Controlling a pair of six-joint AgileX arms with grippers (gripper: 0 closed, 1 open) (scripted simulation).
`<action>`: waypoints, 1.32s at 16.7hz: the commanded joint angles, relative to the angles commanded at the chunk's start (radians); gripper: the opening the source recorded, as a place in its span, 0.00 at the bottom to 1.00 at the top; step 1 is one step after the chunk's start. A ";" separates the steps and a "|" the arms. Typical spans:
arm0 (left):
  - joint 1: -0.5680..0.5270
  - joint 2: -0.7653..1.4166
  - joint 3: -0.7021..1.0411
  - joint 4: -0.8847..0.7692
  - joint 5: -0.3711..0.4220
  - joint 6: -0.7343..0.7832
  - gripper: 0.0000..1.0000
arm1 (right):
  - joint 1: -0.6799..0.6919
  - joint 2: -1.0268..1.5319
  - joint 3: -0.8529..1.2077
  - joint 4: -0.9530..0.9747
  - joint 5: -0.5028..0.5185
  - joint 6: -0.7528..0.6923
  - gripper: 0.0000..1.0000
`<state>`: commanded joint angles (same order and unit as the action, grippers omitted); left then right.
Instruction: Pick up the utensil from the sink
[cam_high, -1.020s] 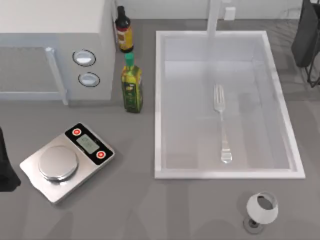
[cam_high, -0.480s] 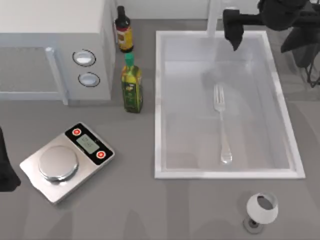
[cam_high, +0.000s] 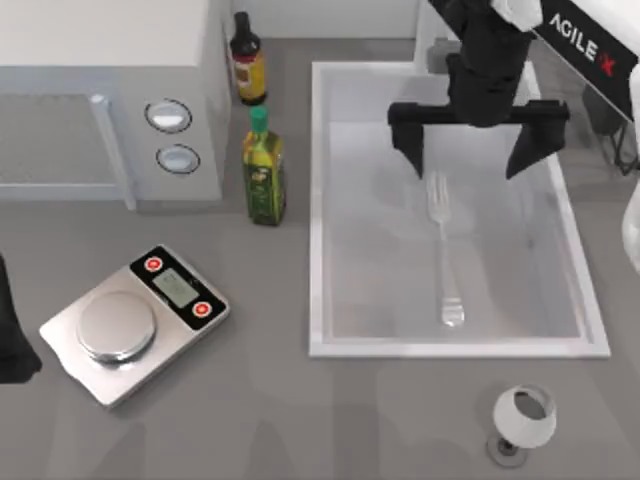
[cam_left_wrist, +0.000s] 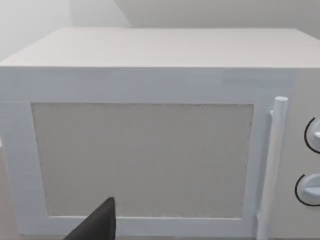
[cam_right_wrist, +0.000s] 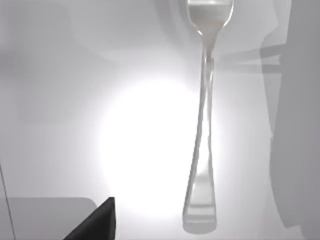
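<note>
On the table's right half: sink (cam_high: 327, 200), white, rectangular, raised rim, pale glossy floor. Contents: one utensil (cam_high: 444, 250), a silver fork lying flat on the floor near the centre, tines toward the far wall, rounded handle end toward the near rim. The right wrist view shows the same fork (cam_right_wrist: 204, 125) lengthwise on the glossy floor.

Over the sink's far part: right gripper (cam_high: 479, 148), black, fingers spread wide, one tip to each side of the fork's tine end and apart from it; nothing held. Its arm reaches in from the top view's upper right.

At the table's left edge: left arm, parked; a dark finger (cam_left_wrist: 97, 225) shows in the left wrist view, and whether that claw is spread or closed cannot be told.

Other items:
- microwave (cam_high: 110, 95), white, far left.
- dark bottle (cam_high: 248, 60) and green-capped oil bottle (cam_high: 264, 170), between microwave and sink.
- kitchen scale (cam_high: 135, 322), silver, near left.
- white cup (cam_high: 523, 418), near the sink's front right corner.
</note>
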<state>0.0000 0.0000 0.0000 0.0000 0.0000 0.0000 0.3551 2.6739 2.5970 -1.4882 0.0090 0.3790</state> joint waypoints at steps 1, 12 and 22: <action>0.000 0.000 0.000 0.000 0.000 0.000 1.00 | 0.002 0.009 0.009 -0.005 0.000 0.002 1.00; 0.000 0.000 0.000 0.000 0.000 0.000 1.00 | -0.001 0.165 0.175 -0.051 0.002 0.003 1.00; 0.000 0.000 0.000 0.000 0.000 0.000 1.00 | 0.002 0.703 0.908 -0.196 0.011 0.004 1.00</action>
<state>0.0000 0.0000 0.0000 0.0000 0.0000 0.0000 0.3569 3.3772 3.5049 -1.6845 0.0195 0.3825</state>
